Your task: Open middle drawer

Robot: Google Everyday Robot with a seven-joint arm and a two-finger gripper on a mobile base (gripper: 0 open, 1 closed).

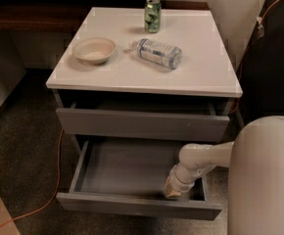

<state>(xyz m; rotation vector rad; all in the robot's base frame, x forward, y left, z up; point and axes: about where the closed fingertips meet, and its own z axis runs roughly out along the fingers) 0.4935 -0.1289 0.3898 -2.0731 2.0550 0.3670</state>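
Camera view, single frame. White-topped cabinet (pixel 201 67) stands on a dark speckled carpet (pixel 24 146).

On the top:
- pale bowl (pixel 94 50) at the left, upright
- green can (pixel 152 15) at the back, upright
- clear plastic bottle (pixel 157 53) lying on its side, between bowl and right edge, apart from both the bowl and the can

Below the top, the top drawer (pixel 142 124) shows its flat grey front, with a dark gap above it.

The middle drawer (pixel 132 207) sits directly beneath and is pulled well out toward me. Its plain grey box is exposed, and its front panel is the part of the cabinet nearest the camera. I see nothing lying inside it.

The robot's white body (pixel 264 180) fills the lower right corner. The arm (pixel 201 158) comes from it leftward and bends down into the open drawer. The gripper (pixel 173 190) is inside the middle drawer at its right front, low, just behind the front panel. I see only a pale tip there, and I cannot tell whether it is clamped on the panel or released.

An orange cable (pixel 59 170) runs down the cabinet's left side and out across the carpet.
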